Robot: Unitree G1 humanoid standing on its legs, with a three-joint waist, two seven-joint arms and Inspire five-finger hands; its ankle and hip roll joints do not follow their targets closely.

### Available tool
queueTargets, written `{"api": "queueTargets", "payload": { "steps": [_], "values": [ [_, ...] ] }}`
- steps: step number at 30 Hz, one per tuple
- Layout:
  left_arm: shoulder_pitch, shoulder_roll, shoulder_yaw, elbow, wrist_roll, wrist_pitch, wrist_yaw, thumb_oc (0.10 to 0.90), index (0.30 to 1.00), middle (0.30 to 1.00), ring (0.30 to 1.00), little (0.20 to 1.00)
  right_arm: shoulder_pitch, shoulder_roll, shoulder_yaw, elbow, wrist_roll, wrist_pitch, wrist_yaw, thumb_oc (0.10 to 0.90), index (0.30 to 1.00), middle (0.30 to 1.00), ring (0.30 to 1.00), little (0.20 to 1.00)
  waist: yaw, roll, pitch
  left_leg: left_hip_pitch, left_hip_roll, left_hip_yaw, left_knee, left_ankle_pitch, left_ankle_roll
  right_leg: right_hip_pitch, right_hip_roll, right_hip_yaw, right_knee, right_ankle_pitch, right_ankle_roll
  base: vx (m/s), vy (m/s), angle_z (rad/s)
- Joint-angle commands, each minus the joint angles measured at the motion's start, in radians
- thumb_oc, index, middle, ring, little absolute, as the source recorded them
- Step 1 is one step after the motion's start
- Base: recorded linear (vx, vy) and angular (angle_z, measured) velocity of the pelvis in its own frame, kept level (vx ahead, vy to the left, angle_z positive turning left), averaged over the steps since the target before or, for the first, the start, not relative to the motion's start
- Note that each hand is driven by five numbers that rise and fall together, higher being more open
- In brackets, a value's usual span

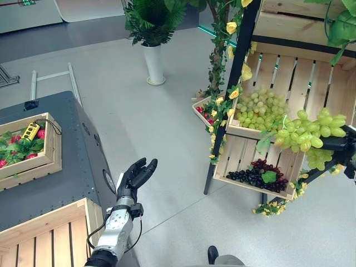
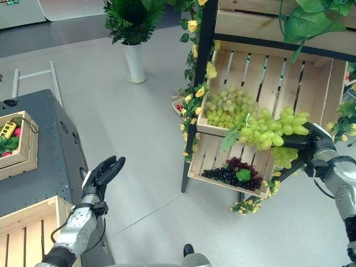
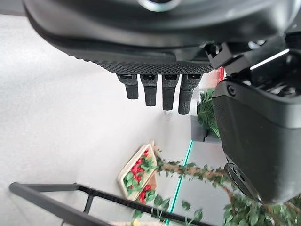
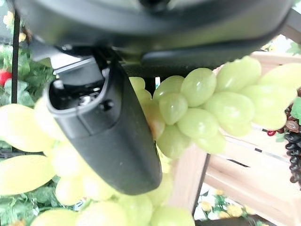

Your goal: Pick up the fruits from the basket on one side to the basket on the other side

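Gripping a green grape bunch [image 2: 267,133], the right robot hand [image 2: 314,146] hovers beside the grape-filled crate [image 2: 222,108] — left robot hand [image 2: 103,173] open, empty.

Open floor [image 1: 161,139] separates the grey cabinet [image 1: 61,167] from the crate shelf [image 1: 289,89].

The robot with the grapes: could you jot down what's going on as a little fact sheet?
Right hand: closed round a bunch of green grapes, held in front of the wooden shelf
Left hand: open, holding nothing
Upper crate: more green grapes
Lower crate: dark grapes
Grey cart: empty wooden crate at the near end
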Motion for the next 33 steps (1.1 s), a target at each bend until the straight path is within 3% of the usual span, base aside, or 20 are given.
{"api": "queueTargets", "payload": {
  "steps": [1, 6, 11, 15, 24, 29, 33],
  "values": [
    [-0.1, 0.082, -0.032, -0.057, 0.011, -0.081, -0.016, 0.8, 0.9, 0.9, 0.9, 0.9, -0.304, -0.156, -0.054, 0.124, 0.121, -0.101, -0.049, 0.4, 0.3, 0.3, 0.3, 0.3, 0.052, -0.042, -0.055, 0.034, -0.037, -0.03, 0.01, -0.145, 0.027, 0.057, 0.041, 0.007, 0.01, -0.078, -0.016, 0.0, 0.0, 0.0],
    [-0.107, 0.092, -0.047, -0.044, 0.002, -0.073, -0.032, 0.8, 0.9, 0.9, 0.9, 0.9, -0.419, -0.183, -0.022, 0.208, 0.189, -0.072, -0.087, 0.4, 0.3, 0.3, 0.3, 0.3, 0.059, -0.043, -0.063, 0.035, -0.039, -0.037, 0.01, -0.147, 0.026, 0.062, 0.042, 0.005, 0.006, -0.078, -0.017, 0.01, -0.006, 0.0],
    [-0.117, 0.093, -0.065, -0.044, 0.002, -0.067, -0.028, 0.8, 0.9, 0.9, 0.9, 0.9, -0.537, -0.236, 0.083, 0.311, 0.062, -0.068, -0.118, 0.4, 0.3, 0.3, 0.3, 0.3, 0.069, -0.047, -0.07, 0.032, -0.04, -0.044, 0.01, -0.143, 0.024, 0.06, 0.042, 0.003, 0.005, -0.077, -0.019, 0.0, 0.0, 0.0],
    [-0.117, 0.091, -0.074, -0.037, -0.001, -0.074, -0.026, 0.8, 0.9, 0.9, 0.9, 0.9, -0.634, -0.254, 0.159, 0.377, 0.048, -0.066, -0.138, 0.4, 0.3, 0.3, 0.3, 0.3, 0.077, -0.048, -0.07, 0.03, -0.042, -0.051, 0.01, -0.14, 0.025, 0.061, 0.044, 0.0, 0.004, -0.078, -0.022, 0.0, 0.0, 0.0],
    [-0.132, 0.079, -0.091, -0.006, -0.003, -0.078, -0.032, 0.8, 0.9, 0.9, 0.9, 0.9, -0.83, -0.244, 0.368, 0.535, -0.258, -0.065, -0.089, 0.4, 0.3, 0.3, 0.3, 0.3, 0.102, -0.046, -0.073, 0.028, -0.043, -0.065, 0.01, -0.134, 0.022, 0.065, 0.04, -0.019, 0.004, -0.083, -0.025, 0.0, -0.001, 0.01],
    [-0.14, 0.071, -0.091, -0.005, 0.002, -0.068, -0.026, 0.8, 0.9, 0.9, 0.9, 0.9, -0.89, -0.232, 0.477, 0.589, -0.434, -0.099, -0.07, 0.4, 0.3, 0.3, 0.3, 0.3, 0.111, -0.043, -0.07, 0.026, -0.042, -0.066, 0.01, -0.132, 0.024, 0.065, 0.039, -0.023, 0.004, -0.082, -0.026, 0.0, 0.0, 0.02],
    [-0.142, 0.072, -0.091, -0.002, -0.003, -0.073, -0.031, 0.8, 0.9, 0.9, 0.9, 0.9, -0.913, -0.219, 0.528, 0.613, -0.476, -0.106, -0.041, 0.4, 0.3, 0.3, 0.3, 0.3, 0.116, -0.04, -0.064, 0.024, -0.044, -0.066, 0.01, -0.13, 0.024, 0.063, 0.037, -0.028, 0.004, -0.082, -0.026, 0.0, 0.002, 0.01]
  ]
}}
